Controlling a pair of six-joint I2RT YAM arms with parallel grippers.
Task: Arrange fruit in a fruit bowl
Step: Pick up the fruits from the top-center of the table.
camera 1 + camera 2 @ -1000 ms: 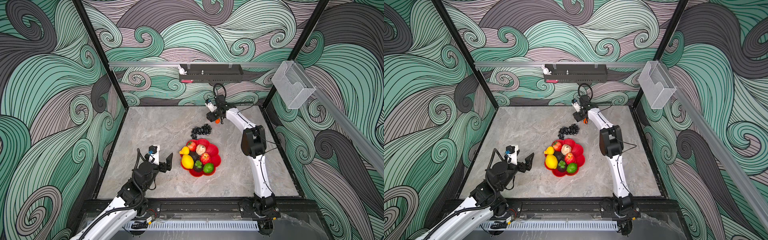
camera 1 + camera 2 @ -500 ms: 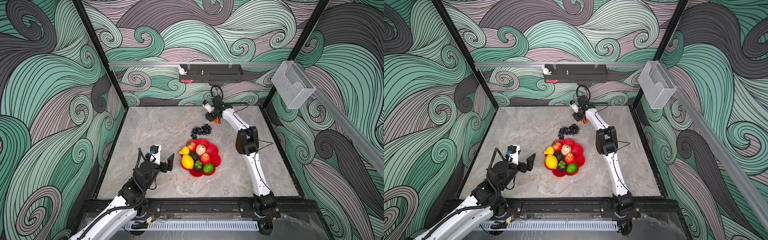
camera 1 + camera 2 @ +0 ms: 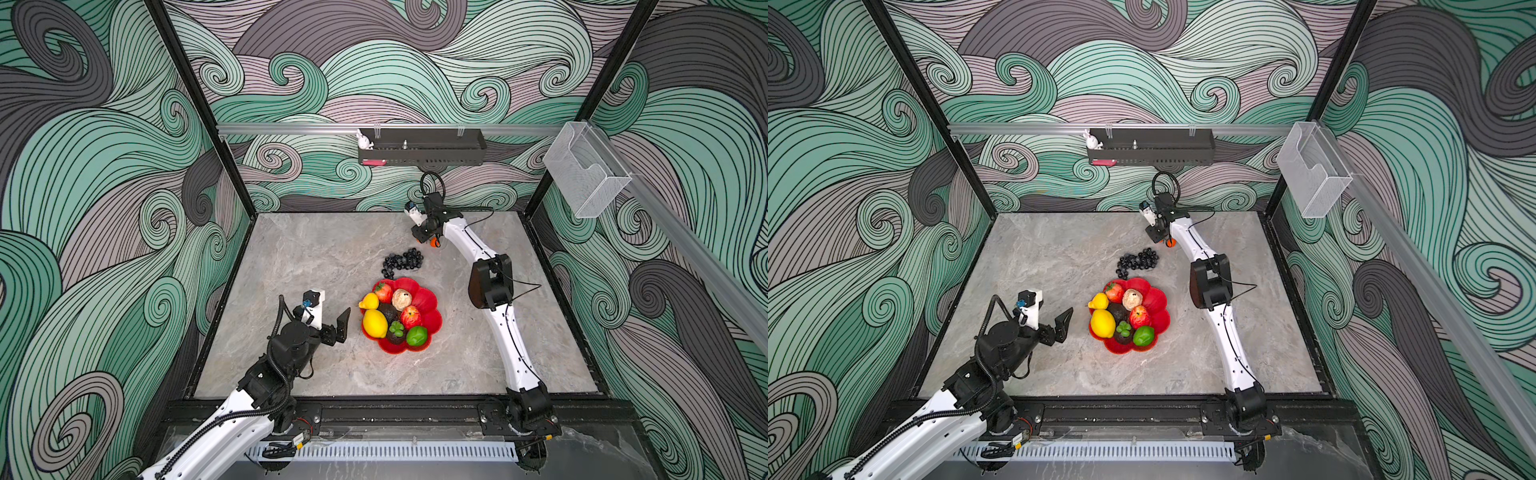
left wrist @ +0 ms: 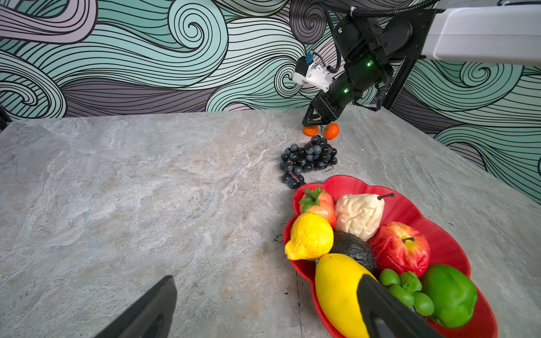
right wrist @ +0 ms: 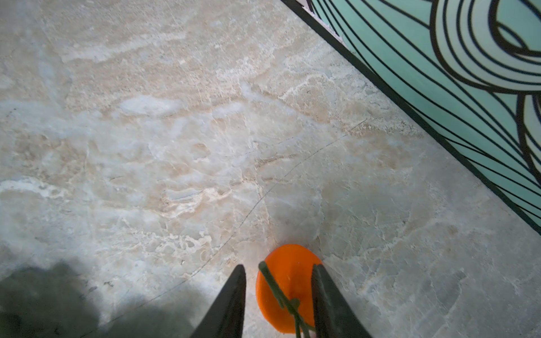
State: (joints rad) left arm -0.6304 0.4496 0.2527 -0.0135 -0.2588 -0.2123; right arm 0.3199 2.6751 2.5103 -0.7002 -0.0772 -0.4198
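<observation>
The red scalloped fruit bowl (image 3: 428,297) (image 3: 1156,299) (image 4: 351,181) sits mid-table holding two yellow lemons (image 3: 375,322), a green lime (image 3: 417,336), red apples (image 3: 410,316), a beige pear (image 3: 401,299), a dark avocado (image 4: 354,248) and a mangosteen (image 3: 396,332). Just behind the bowl, a black grape bunch (image 3: 403,262) (image 4: 308,158) lies on the table. Two orange tangerines (image 4: 331,130) rest near the back wall. My right gripper (image 3: 424,237) (image 5: 279,266) straddles one tangerine (image 5: 289,272), its jaws narrow with a gap on one side. My left gripper (image 3: 332,320) (image 4: 268,279) stands open and empty beside the bowl.
A black shelf (image 3: 419,149) with a small white figurine hangs on the back wall above the right gripper. A white wire-mesh basket (image 3: 582,174) is fixed to the right wall. Patterned walls close in the grey marble table (image 3: 316,257) on three sides.
The right gripper's jaws have narrowed around the tangerine, and that arm's elbow has shifted left. The left arm has barely moved.
</observation>
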